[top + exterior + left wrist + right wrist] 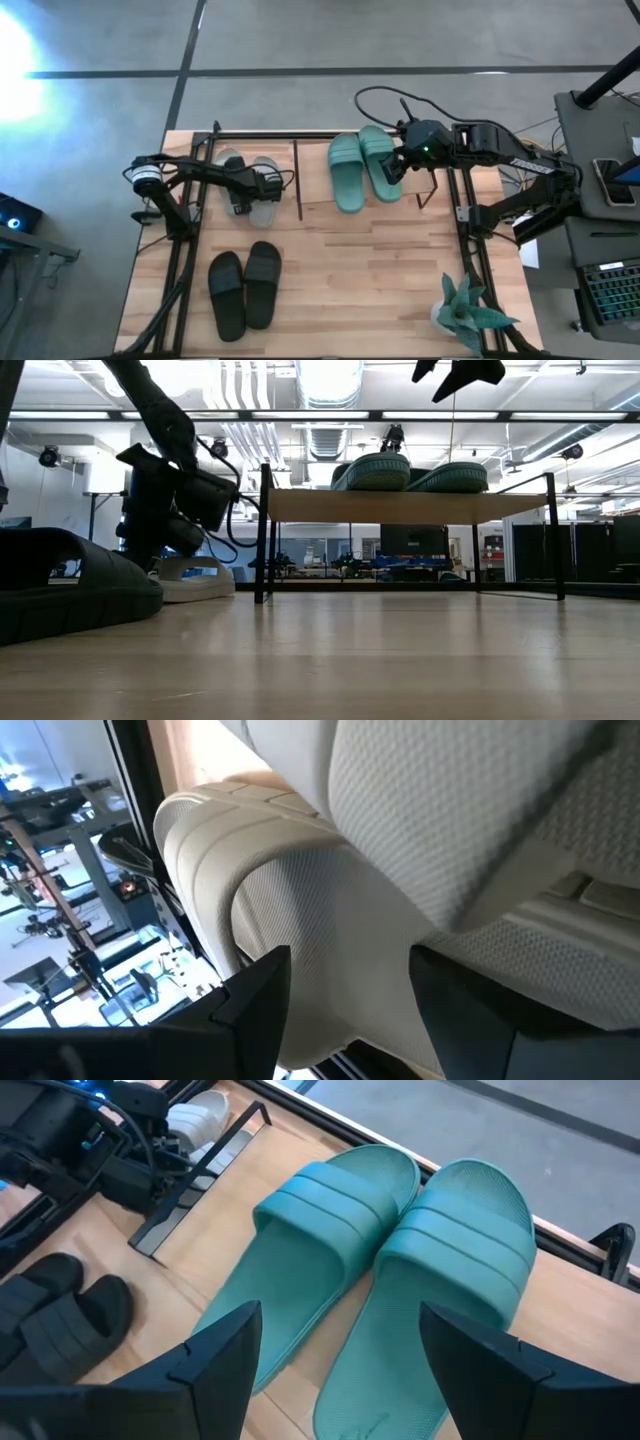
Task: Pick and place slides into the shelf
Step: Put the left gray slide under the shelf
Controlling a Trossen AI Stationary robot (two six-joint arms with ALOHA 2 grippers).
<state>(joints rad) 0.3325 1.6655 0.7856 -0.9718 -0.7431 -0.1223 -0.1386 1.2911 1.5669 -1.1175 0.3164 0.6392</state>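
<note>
- High view: teal slides [362, 168] lie on the shelf [420, 195]; the right gripper [393, 168] hovers over them, the left gripper [243, 192] at the grey slides [252, 188]; black slides [243, 288] sit on the table [380, 280].
- Low view: teal pair atop the plank, right gripper above, apart.
- Left wrist view: fingers [255, 995] straddle a grey slide's strap; whether they grip it, I cannot tell.
- Right wrist view: fingers [215, 1350] spread wide, empty.

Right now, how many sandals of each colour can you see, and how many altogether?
Teal green sandals: 2, side by side on top of the shelf
Light grey sandals: 2, on the table left of the shelf, with the left pincer at them
Black sandals: 2, on the table nearer the front
Total: 6 sandals, 3 pairs
</note>
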